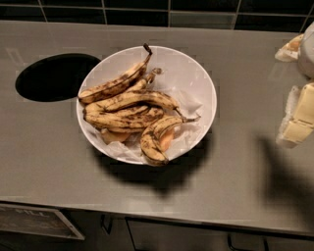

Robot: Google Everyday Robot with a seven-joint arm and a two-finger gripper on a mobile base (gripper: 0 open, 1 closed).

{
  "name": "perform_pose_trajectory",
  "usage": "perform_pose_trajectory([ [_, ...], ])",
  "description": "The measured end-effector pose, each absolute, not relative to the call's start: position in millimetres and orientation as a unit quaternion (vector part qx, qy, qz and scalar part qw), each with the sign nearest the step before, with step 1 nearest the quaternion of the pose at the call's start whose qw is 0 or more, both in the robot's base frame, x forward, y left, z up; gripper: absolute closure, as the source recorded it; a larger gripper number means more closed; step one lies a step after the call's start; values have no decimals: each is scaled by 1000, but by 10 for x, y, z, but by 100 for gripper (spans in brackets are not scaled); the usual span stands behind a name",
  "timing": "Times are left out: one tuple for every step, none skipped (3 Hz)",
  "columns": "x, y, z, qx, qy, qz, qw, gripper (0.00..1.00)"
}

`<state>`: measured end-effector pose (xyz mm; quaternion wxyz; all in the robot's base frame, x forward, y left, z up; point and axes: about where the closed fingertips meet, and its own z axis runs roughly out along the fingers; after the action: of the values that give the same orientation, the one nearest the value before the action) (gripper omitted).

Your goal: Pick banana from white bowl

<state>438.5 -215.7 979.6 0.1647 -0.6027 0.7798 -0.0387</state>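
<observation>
End effector [282,93] spread, right of bowl [194,73]

Grey countertop [235,186] with round dark hole [56,77], dark tiled wall [147,12] behind, cabinets [186,238] below.

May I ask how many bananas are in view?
5 bananas: one along the white bowl's upper-left rim, one partly hidden beneath, two long across the middle, one curved in front. Others may be hidden. The end effector hovers at right.
</observation>
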Motion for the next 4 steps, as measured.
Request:
perform_pose_trajectory([
  [4385, -2157, 9797, -603, 780, -39, 165, 0],
  [4395, -2067, 9846, -612, 771, -46, 169, 0],
  [4456, -1766, 9888, -645, 744, -48, 169, 0],
  [4509, -1298, 9844, -695, 697, -21, 176, 0],
])
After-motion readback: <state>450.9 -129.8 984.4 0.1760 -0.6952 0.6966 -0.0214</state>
